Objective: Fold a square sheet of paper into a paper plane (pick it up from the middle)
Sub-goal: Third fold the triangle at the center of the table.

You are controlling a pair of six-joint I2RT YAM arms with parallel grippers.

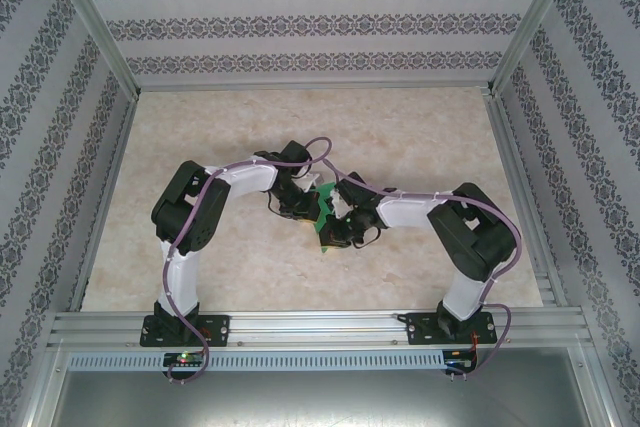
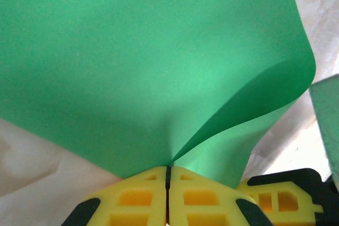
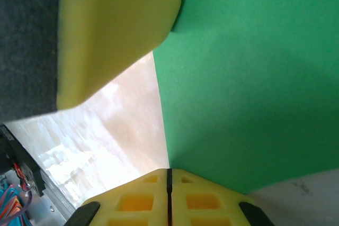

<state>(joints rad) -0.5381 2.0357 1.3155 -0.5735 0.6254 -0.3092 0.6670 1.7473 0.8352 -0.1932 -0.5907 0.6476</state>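
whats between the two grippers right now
The green paper bridges the gap: the left gripper and right gripper each pinch it. The top view shows green between them; both wrist views show the pinches.

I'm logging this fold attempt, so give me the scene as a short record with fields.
item: square sheet of paper, bright green
shape: bent into a curve, no dart shape yet
left gripper: shut on the sheet's edge
right gripper: shut on the sheet's edge
position: both grippers meet over the middle of the table
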